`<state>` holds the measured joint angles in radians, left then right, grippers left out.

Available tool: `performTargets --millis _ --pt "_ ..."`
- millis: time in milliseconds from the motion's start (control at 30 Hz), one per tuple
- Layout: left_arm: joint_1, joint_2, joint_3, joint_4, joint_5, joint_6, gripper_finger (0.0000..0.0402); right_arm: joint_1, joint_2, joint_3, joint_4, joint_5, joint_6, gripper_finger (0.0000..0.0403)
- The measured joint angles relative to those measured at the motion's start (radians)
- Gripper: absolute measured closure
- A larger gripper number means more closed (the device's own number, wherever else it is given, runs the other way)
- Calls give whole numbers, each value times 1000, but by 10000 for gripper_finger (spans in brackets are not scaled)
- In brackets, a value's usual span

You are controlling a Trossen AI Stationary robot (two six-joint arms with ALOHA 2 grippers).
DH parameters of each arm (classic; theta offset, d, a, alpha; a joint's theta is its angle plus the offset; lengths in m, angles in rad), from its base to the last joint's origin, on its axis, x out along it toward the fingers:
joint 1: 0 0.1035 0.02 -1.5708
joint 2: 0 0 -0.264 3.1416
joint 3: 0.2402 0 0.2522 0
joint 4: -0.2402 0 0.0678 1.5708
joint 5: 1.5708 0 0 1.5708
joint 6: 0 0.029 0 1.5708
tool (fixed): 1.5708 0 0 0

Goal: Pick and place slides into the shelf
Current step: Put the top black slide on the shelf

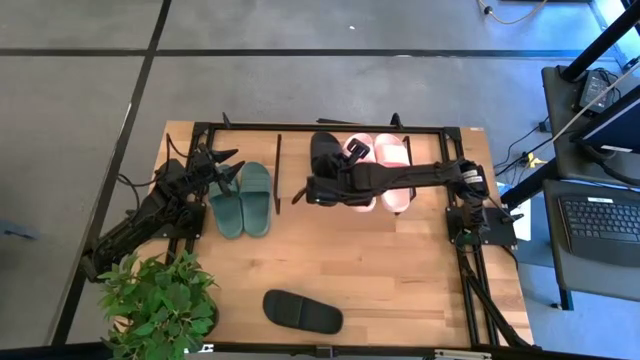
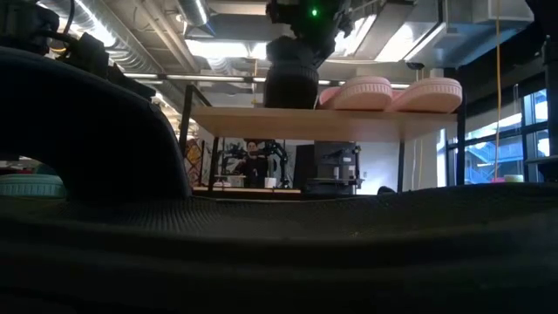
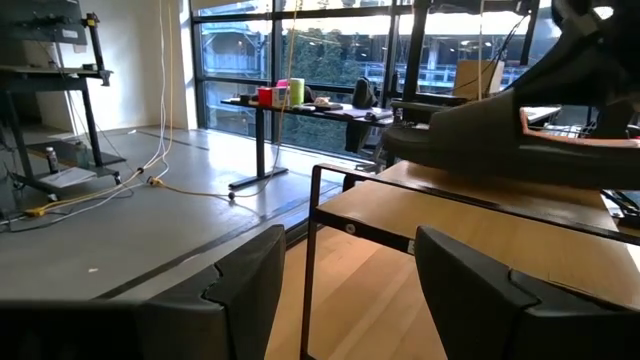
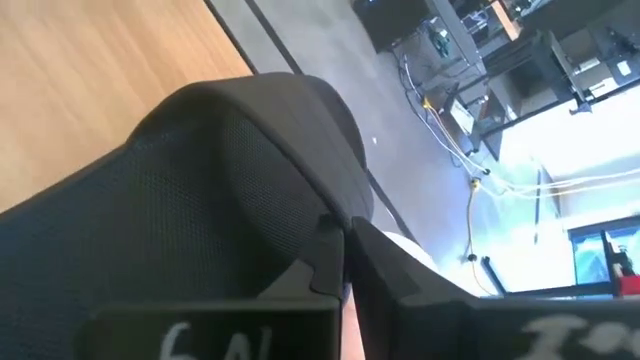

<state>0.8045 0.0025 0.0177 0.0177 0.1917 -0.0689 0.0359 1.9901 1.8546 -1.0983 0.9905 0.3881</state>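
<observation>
The high view is evenly lit, with soft, short shadows on the bench (image 1: 400, 270). The low view is dim and backlit: ceiling strip lights (image 2: 131, 35) glare, and a close black slide (image 2: 279, 253) fills it as a dark blur. Bright windows (image 3: 300, 50) wash out the wrist views' backgrounds.

You have a leafy green plant (image 1: 160, 300) at the wooden table's (image 1: 390, 270) near left corner. A keyboard (image 1: 603, 220) sits on the desk (image 1: 560, 270) to your right.
</observation>
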Motion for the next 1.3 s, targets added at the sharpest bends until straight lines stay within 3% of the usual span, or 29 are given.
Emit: performTargets --millis 367,733,1033,1300 --pt "0 0 0 -1 0 -3 185 -23 -5 -120 -9 24 72 394" --pt "0 0 0 -1 0 -6 185 -23 -6 -124 -12 6 74 345" --pt "0 0 0 -2 0 -6 185 -20 -6 -114 -15 -1 42 336" --pt "0 0 0 -2 0 -7 185 -5 -4 -73 -26 -27 -4 271"
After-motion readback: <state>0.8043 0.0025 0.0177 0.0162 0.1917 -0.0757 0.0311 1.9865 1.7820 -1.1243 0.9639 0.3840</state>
